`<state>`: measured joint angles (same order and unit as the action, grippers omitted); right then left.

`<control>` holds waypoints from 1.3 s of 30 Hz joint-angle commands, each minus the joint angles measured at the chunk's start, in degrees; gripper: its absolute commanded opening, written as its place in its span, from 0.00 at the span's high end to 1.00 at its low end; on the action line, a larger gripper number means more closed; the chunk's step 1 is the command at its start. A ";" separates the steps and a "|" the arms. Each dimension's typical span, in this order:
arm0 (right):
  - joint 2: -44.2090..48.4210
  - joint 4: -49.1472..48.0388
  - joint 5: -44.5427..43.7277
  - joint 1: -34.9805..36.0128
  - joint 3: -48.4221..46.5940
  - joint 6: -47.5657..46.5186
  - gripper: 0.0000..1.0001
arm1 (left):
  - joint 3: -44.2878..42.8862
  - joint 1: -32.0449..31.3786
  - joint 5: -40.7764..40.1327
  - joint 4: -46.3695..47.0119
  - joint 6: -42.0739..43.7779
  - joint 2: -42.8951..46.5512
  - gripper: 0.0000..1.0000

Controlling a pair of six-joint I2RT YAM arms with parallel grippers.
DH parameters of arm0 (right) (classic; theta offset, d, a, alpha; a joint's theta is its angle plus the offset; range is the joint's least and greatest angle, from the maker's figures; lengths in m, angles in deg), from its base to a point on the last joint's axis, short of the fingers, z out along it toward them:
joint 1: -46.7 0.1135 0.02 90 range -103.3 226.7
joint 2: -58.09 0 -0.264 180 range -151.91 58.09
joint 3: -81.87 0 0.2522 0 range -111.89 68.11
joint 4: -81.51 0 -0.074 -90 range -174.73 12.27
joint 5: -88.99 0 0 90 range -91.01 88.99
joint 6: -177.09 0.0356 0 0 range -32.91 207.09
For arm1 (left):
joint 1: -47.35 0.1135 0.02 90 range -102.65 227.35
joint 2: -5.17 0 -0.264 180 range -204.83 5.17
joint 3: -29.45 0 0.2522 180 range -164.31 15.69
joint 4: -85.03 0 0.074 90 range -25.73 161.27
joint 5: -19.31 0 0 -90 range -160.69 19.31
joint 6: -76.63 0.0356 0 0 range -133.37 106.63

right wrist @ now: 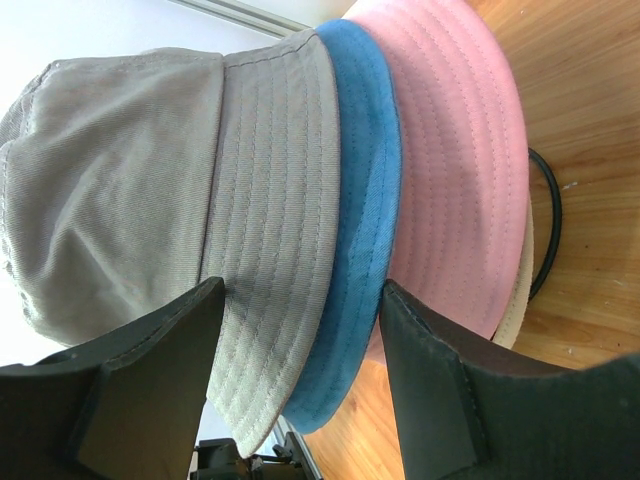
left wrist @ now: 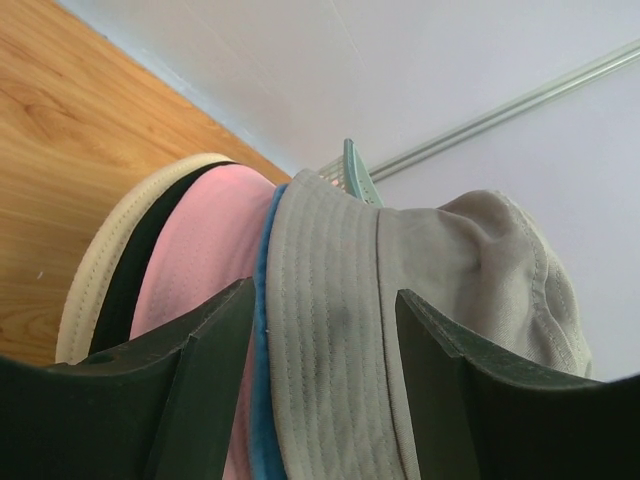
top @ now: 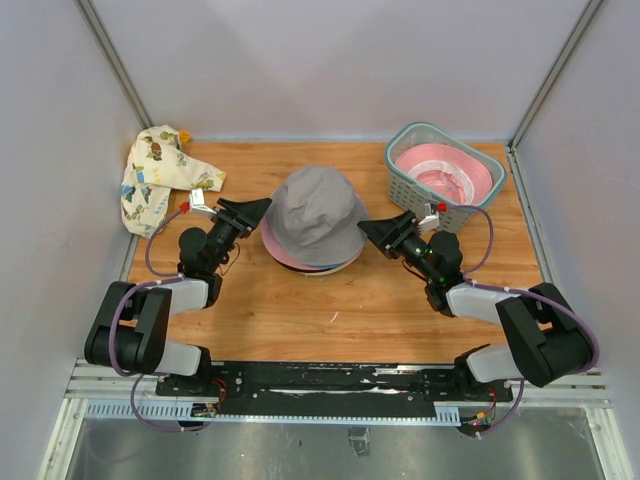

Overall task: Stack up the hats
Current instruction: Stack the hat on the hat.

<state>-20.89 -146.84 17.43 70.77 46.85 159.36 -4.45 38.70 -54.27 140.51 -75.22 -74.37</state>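
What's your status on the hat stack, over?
Left hand, right hand open, flanking the stack. Grey hat on top. Pink hat in basket. Nothing in the way.

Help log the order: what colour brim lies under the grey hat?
Blue brim, clearest in right wrist view.

This is a robotics lab test cell. A light-brown wooden tabletop (top: 340, 320) is boxed in on three sides by plain pale-grey panel walls (top: 330, 60), which meet at slim silver metal corner posts (top: 112, 60). Along the near edge, a black mounting plate (top: 330, 378) on a slotted aluminium rail (top: 300, 408) carries two black-and-grey jointed robot arms, the left arm (top: 140, 325) and the right arm (top: 530, 335), with purple cables (top: 118, 310) looping along them. The only goods are props: a stack of soft fabric bucket hats (top: 316, 215), a grey-green slatted plastic basket (top: 445, 175) and a crumpled cream printed cloth (top: 155, 175).
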 commanded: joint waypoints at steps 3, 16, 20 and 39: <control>1.77 -1.81 0.64 0.80 -1.78 0.32 0.36 | -0.60 0.49 1.53 2.46 0.48 -1.43 0.37; -1.58 -4.56 1.40 1.04 -2.16 1.58 0.38 | -1.66 0.47 5.40 10.44 -2.38 -7.36 0.53; -3.78 -5.97 1.34 1.32 -2.38 2.00 0.46 | -1.74 0.47 6.29 12.08 -2.70 -8.56 0.76; -13.28 -12.91 1.08 1.41 -0.91 2.50 0.99 | 0.48 -0.21 1.25 -9.64 8.95 -2.00 1.00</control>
<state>-31.75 -155.40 17.65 71.08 46.13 161.39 -4.65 38.81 -50.92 139.89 -72.05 -77.76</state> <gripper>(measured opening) 0.030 0.033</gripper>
